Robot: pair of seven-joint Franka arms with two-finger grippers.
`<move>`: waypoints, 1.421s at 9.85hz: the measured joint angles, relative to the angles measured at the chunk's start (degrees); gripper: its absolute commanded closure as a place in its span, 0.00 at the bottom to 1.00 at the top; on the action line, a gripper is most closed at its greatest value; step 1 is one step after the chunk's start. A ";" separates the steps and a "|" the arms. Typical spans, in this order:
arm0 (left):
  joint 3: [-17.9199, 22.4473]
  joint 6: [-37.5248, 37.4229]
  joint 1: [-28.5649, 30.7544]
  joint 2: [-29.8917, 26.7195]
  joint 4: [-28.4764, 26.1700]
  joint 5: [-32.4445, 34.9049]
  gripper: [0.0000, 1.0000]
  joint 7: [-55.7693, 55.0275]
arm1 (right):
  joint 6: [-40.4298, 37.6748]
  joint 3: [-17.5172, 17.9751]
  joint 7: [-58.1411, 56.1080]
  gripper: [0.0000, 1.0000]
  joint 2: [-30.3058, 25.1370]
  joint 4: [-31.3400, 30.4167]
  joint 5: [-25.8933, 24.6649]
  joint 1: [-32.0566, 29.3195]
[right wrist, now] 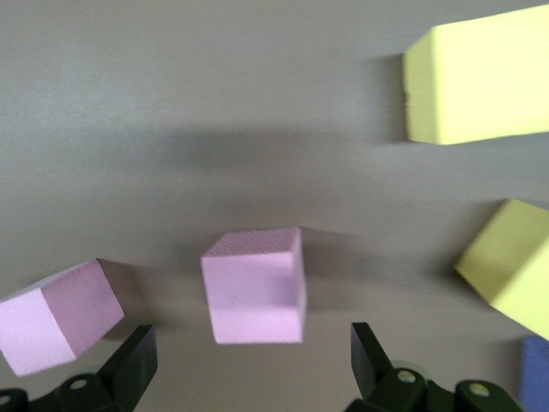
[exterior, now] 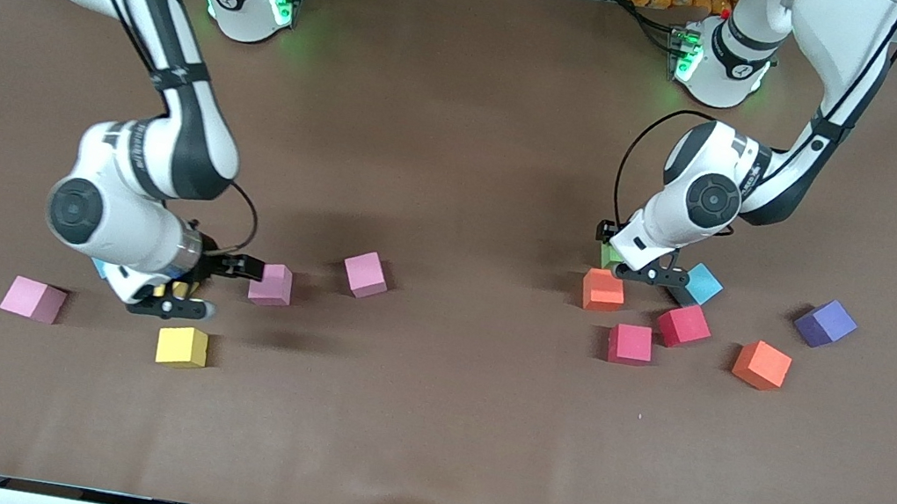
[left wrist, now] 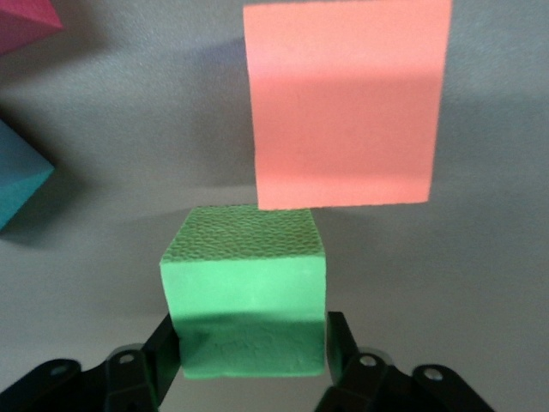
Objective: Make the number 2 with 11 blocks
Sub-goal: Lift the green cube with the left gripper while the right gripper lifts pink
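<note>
Looking down from the front, my left gripper (exterior: 648, 273) sits low among scattered blocks (exterior: 630, 344); at the left wrist my fingers (left wrist: 163, 356) are closing around the green block (left wrist: 244, 296), near an orange block (left wrist: 343, 103) I might nudge; at the right wrist my right gripper (right wrist: 249, 360) gapes empty around a pink block (right wrist: 255, 285).

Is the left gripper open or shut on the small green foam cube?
Still open: both fingers of the left gripper are closing in on the sides of the green foam cube.
</note>
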 measured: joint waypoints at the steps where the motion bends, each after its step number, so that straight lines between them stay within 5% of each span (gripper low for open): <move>1: 0.06 -0.27 0.06 0.35 0.41 0.00 1.00 0.00 | 1.36 0.00 0.30 0.00 1.07 0.01 0.01 0.62; 5: -1.86 -2.53 -1.23 -0.58 3.94 0.00 1.00 -8.87 | 4.61 -0.04 0.33 0.00 5.45 -0.01 0.01 0.71; 8: -11.17 -7.83 -6.32 -1.40 9.53 -0.76 1.00 -31.89 | 8.71 -0.01 0.33 0.00 7.26 -1.69 0.01 1.25; 10: -15.36 -8.09 -9.21 -1.20 9.72 -3.20 1.00 -37.54 | 8.90 0.00 0.35 0.00 7.48 -2.13 0.01 1.74; 12: -18.97 -8.34 -11.59 0.13 9.54 -2.78 1.00 -37.43 | 8.90 0.02 0.36 0.19 7.50 -2.20 0.02 1.83; 14: -19.79 -8.26 -15.47 2.15 9.63 -1.01 1.00 -36.46 | 8.81 0.05 0.36 0.60 7.50 -2.26 0.02 2.07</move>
